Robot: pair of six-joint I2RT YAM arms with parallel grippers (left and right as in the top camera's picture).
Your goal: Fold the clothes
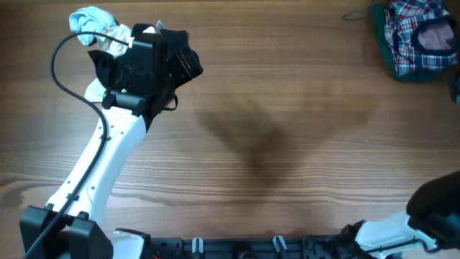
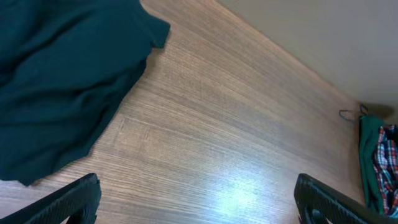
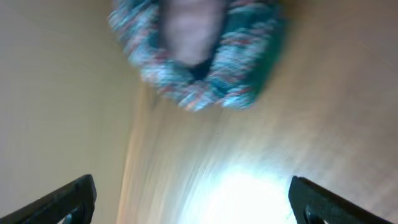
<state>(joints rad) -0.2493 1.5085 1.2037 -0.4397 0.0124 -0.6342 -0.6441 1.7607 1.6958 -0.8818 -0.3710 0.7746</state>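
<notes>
Your plaid garment (image 1: 417, 37) sits bunched at the counter's (image 1: 287, 144) 2 o'clock corner, unfolded. Both hands are spread wide and empty: the left hand (image 2: 198, 202) hovers beside dark teal cloth (image 2: 62, 81), the right hand (image 3: 193, 202) faces the plaid, likely approaching

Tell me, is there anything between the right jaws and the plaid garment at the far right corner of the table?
Nothing visible does. In the right wrist view, the right gripper is open with its jaws wide apart, and only bare wooden table lies between it and the plaid garment. That view is blurred, so small items could be missed.
</notes>
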